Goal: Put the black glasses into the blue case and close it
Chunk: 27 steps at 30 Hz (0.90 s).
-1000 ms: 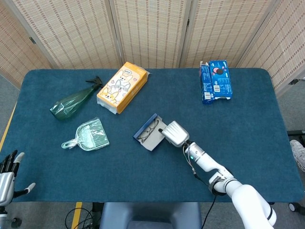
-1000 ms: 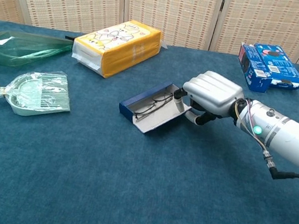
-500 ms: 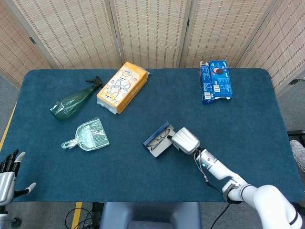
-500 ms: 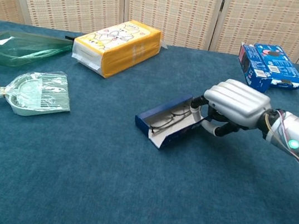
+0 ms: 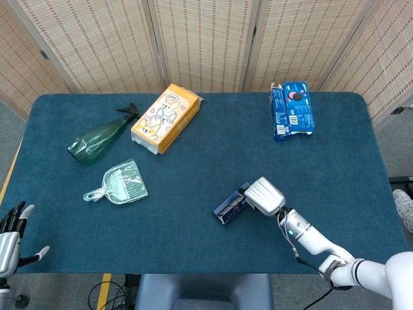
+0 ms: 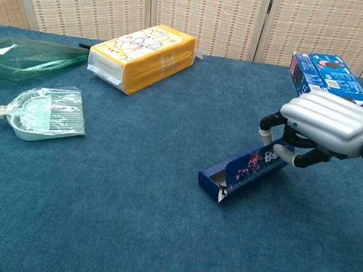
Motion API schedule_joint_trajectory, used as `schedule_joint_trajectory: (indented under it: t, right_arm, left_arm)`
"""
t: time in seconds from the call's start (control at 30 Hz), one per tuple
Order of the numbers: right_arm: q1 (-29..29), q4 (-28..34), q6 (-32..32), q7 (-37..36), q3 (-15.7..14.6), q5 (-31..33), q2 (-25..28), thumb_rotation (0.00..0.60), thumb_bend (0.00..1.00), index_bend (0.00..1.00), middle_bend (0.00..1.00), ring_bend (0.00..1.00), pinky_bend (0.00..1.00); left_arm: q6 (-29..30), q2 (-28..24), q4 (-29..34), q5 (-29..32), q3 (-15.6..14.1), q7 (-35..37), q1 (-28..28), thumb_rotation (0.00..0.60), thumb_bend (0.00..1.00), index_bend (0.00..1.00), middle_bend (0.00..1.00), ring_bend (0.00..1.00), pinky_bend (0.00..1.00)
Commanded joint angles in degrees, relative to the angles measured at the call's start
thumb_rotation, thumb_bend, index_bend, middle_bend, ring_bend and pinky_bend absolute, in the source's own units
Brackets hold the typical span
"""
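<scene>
1. Closing phase: right hand [image 6: 326, 130] grips the far end of the blue case [image 6: 245, 169], fingers curled down over its edge, thumb against the lid's printed face.
2. Change over the last second: the case slid from mid-table toward the robot's right and the near edge, dragged by the hand. A second ago it lay open with the tray facing up; now the lid is folded most of the way over, printed side showing in chest view.
3. Black glasses: visible in the tray in both earlier frames, hidden now. Judging they're still inside, since nothing lies loose on the cloth around it.
4. Not fully shut: the near end shows a dark gap and a pale flap in chest view. Expect a final press is needed.
5. Left hand [image 5: 10, 234] sits off the table's near-left corner, fingers spread, holding nothing, position unchanged.
6. Risk: the case sits tilted in the grip, so it could skid rather than latch.
</scene>
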State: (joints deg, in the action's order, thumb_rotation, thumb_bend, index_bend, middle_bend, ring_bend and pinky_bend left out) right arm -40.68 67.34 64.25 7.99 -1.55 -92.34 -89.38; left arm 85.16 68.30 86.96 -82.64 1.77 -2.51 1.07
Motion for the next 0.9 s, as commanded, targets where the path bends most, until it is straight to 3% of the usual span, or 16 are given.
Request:
schedule_joint_trajectory:
  t: [0.03, 0.53, 0.6, 0.73, 0.83, 0.9]
  right_arm:
    - [-1.45, -0.57, -1.87, 0.84, 1.70, 0.93, -1.45, 0.600, 0.56, 0.66, 1.00, 1.00, 1.00]
    - [-7.59, -8.56, -8.92, 2.00, 5.63, 2.47, -9.82, 0.600, 0.56, 0.65, 1.00, 1.00, 1.00]
    - [-8.34, -9.97, -9.85, 2.08, 5.86, 2.66, -11.05, 0.600, 0.56, 0.59, 1.00, 1.00, 1.00]
    - [-9.81, -12.21, -12.10, 2.74, 6.39, 3.42, -13.07, 0.600, 0.56, 0.35, 0.99, 1.00, 1.00]
    - [-10.46, -13.42, -12.32, 4.76, 7.11, 3.97, -14.34, 0.600, 0.48, 0.13, 0.97, 1.00, 1.00]
    - [-10.60, -13.61, -12.23, 5.36, 7.70, 4.60, -14.81, 0.600, 0.43, 0.09, 0.97, 1.00, 1.00]
  left_arm:
    - [-0.04, -0.03, -0.10, 0.11, -0.06, 0.19, -0.08, 0.600, 0.17, 0.00, 0.00, 0.00, 0.17]
    - [-0.56, -0.25, 0.10, 0.25, -0.62, 0.64, -0.38, 0.600, 0.17, 0.00, 0.00, 0.00, 0.17]
    - [-0.57, -0.29, 0.18, 0.28, -0.65, 0.63, -0.41, 0.600, 0.17, 0.00, 0.00, 0.00, 0.17]
    - [-0.82, -0.28, 0.36, 0.36, -0.78, 0.54, -0.42, 0.600, 0.17, 0.00, 0.00, 0.00, 0.17]
    - [-0.97, -0.42, 0.60, 0.62, -0.82, 0.15, -0.48, 0.600, 0.17, 0.00, 0.00, 0.00, 0.17]
    - [-0.98, -0.54, 0.74, 0.86, -0.77, 0.15, -0.56, 0.600, 0.17, 0.00, 0.00, 0.00, 0.17]
